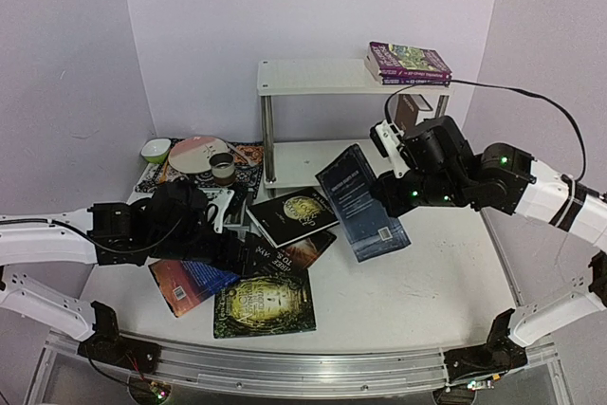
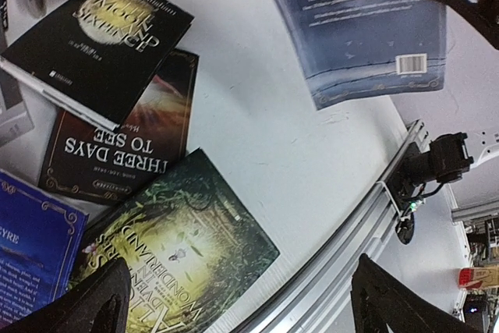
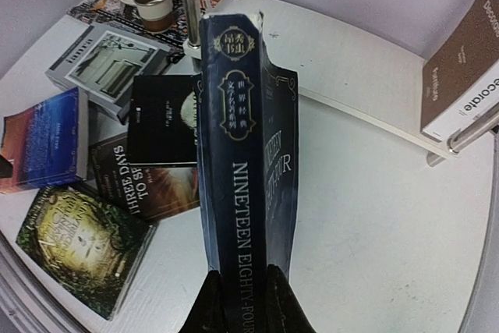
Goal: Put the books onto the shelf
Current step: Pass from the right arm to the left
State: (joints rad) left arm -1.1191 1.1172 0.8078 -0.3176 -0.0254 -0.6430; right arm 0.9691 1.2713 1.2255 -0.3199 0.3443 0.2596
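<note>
Right fingers (image 3: 212, 306) pinch blue book (image 3: 245, 193); shelf (image 1: 313, 76) holds perhaps two paperbacks (image 1: 410, 62).

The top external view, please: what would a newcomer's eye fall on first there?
The right gripper clamps a dark blue book, tilted, in front of the white shelf. Left of it, loose books lie overlapping under the open left gripper. Two purple paperbacks lie stacked on the shelf's top right end.
</note>
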